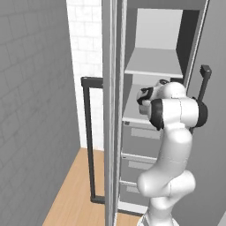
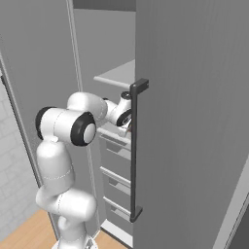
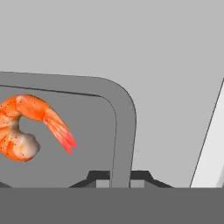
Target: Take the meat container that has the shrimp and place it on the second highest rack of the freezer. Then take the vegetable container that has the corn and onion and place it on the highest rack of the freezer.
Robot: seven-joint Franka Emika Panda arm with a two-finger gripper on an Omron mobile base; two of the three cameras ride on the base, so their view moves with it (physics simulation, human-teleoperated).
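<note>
I'm reaching into the freezer (image 1: 154,57), gripper (image 3: 120,181) pinched on the rim of the tray (image 3: 124,131), whose shrimp (image 3: 26,127) lies inside near that edge. First step, I'd say: seating the tray on the second shelf (image 1: 132,110). Next comes letting go and backing out cleanly.

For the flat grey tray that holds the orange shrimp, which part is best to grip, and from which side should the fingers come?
Grip the raised grey rim of the flat grey tray, as the hand view shows the gripper doing now: one finger inside the wall, one outside, shut on it. The rim is thin and stands up, so a narrow pinch fits. Come from this edge, clear of the curled orange shrimp lying further in.
</note>
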